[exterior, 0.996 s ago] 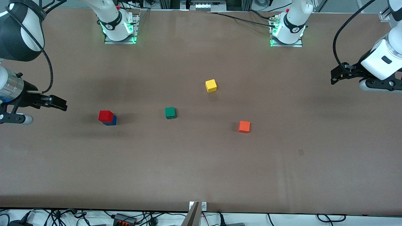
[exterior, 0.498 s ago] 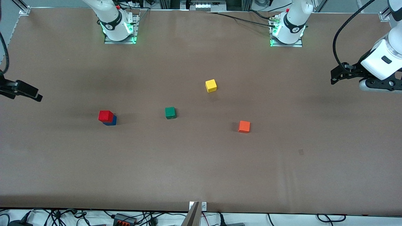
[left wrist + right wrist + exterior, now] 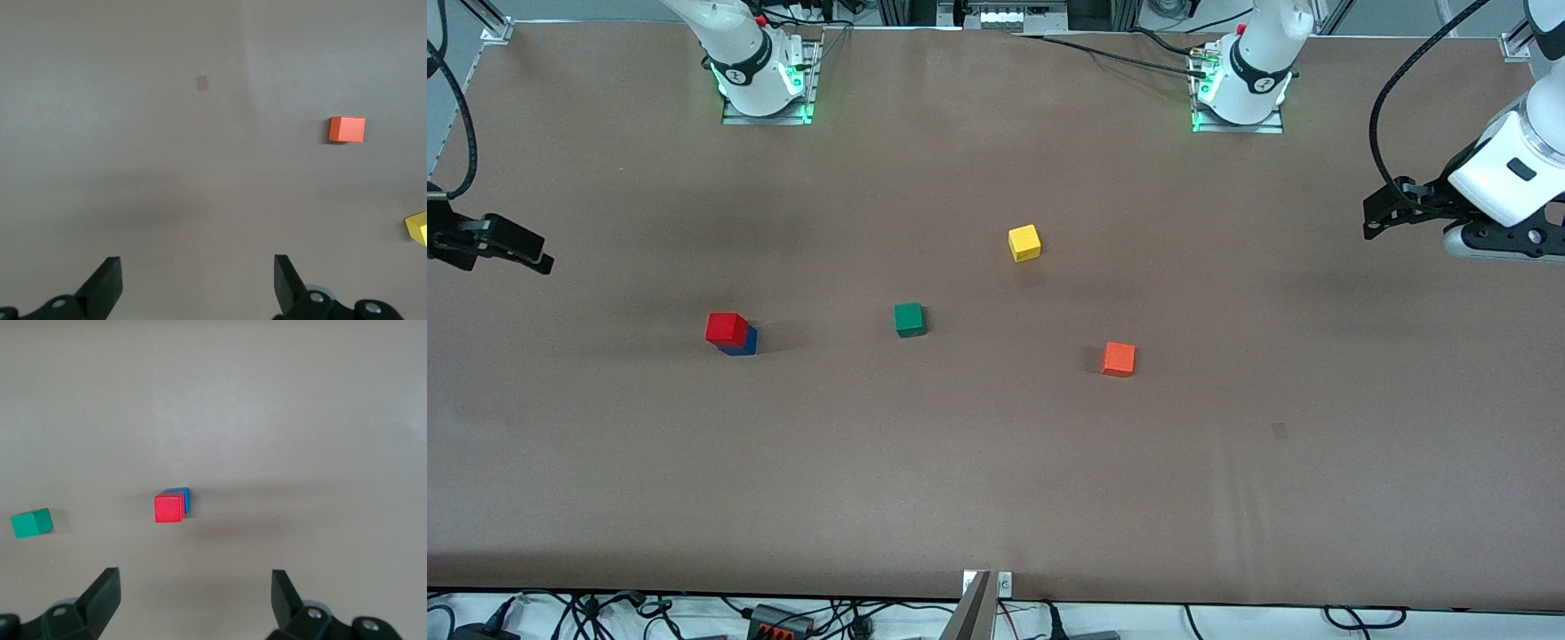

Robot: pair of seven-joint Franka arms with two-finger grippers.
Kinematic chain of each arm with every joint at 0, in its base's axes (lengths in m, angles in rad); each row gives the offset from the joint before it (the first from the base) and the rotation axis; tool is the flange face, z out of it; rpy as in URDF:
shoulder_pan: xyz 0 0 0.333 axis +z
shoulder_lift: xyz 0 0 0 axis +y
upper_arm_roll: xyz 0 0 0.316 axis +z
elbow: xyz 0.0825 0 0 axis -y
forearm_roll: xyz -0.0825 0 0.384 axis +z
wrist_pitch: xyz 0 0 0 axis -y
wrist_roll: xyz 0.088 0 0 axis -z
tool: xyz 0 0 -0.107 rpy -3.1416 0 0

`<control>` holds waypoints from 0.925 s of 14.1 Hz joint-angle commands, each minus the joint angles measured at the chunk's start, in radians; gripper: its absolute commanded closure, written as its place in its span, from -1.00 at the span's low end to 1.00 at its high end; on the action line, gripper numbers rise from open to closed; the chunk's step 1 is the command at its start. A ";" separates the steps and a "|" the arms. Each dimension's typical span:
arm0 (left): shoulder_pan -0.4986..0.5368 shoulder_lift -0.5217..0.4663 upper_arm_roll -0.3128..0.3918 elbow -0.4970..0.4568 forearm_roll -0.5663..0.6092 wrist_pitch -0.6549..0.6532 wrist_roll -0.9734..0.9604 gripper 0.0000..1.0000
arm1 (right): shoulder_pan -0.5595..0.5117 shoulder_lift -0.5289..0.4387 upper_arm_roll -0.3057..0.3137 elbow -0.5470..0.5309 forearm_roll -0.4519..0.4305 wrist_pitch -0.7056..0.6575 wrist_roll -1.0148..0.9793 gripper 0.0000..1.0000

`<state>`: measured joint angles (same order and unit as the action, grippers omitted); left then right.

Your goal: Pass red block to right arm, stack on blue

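1. Red block sits on the blue toward the right arm's end — stack looks complete.
2. Right gripper and left gripper hang spread, empty — apparently parked clear of the blocks.

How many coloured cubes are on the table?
5: red block on the blue, toward the right arm's end; green cube; yellow cube; orange cube. None seems hidden.

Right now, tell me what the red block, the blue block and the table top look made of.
Red block: probably painted wood or plastic; flat even colour, crisp edges.
Blue block, under it: seems the same.
Table top: matte brown sheet, perhaps paper; faint creases, no glare.
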<state>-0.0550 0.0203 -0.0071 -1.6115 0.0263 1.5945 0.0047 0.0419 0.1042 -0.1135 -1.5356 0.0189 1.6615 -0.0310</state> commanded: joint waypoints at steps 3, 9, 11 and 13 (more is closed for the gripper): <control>0.000 -0.008 0.006 0.010 -0.017 -0.014 0.014 -1.00 | -0.010 -0.107 0.009 -0.124 -0.023 0.004 -0.016 -1.00; 0.000 -0.008 0.001 0.010 -0.016 -0.014 0.014 -1.00 | -0.007 -0.116 0.014 -0.126 -0.031 -0.023 -0.001 -1.00; 0.000 -0.005 0.001 0.019 -0.016 -0.014 0.014 -1.00 | -0.005 -0.118 0.014 -0.126 -0.036 -0.017 -0.010 -1.00; 0.000 -0.005 -0.001 0.021 -0.016 -0.016 0.014 -1.00 | -0.004 -0.117 0.014 -0.133 -0.039 -0.006 -0.015 -1.00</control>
<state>-0.0551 0.0203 -0.0073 -1.6078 0.0263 1.5945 0.0047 0.0415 0.0163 -0.1104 -1.6371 -0.0021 1.6472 -0.0347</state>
